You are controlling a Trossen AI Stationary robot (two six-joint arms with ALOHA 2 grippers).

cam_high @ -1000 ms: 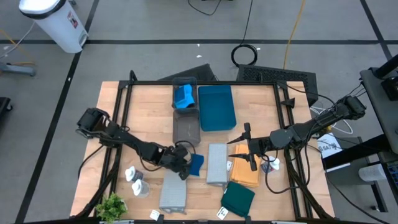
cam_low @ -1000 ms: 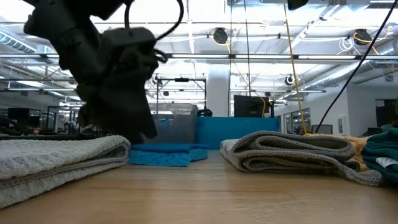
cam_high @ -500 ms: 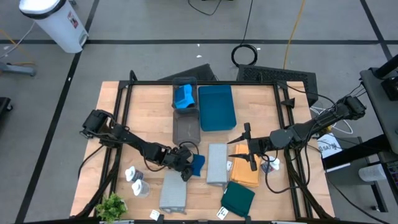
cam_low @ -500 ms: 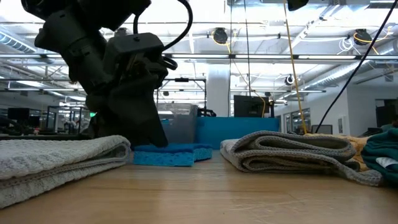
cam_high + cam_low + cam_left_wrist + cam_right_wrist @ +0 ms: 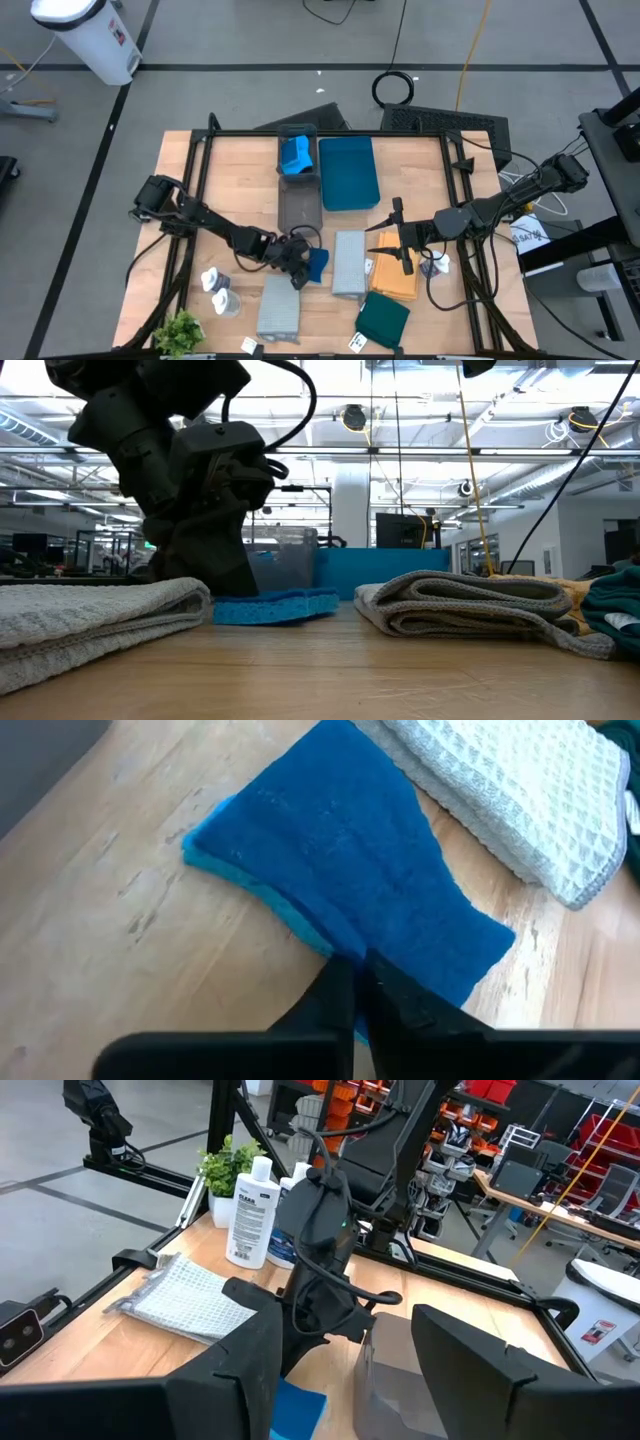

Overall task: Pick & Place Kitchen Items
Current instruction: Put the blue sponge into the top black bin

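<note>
A small bright-blue sponge (image 5: 317, 263) lies on the wooden table between a grey folded cloth (image 5: 278, 306) and a pale folded cloth (image 5: 348, 263). My left gripper (image 5: 300, 266) is shut on the sponge (image 5: 340, 870) and comes at it from the table's left. My right gripper (image 5: 394, 247) hangs open above the orange cloth (image 5: 393, 281), holding nothing. A dark teal cloth (image 5: 383, 319) lies at the near edge. Another blue sponge (image 5: 296, 155) sits in the far grey tray. My left gripper pinches the sponge's edge (image 5: 345, 948) on the side toward the table's left between its two shut fingers (image 5: 335, 995). The fingers slant down at it from the table's left. The sponge (image 5: 280, 606) rests on the table top.
A teal tray (image 5: 347, 172) and a grey tray (image 5: 299, 208) stand at the far middle. White bottles (image 5: 216, 291) and a green plant (image 5: 180, 330) are at the near left. A white bottle (image 5: 437, 265) stands by the right arm. A black frame (image 5: 196, 200) borders the table.
My left gripper has gone a little toward the table's right onto the sponge and has shut on its edge. The sponge stays on the table.
</note>
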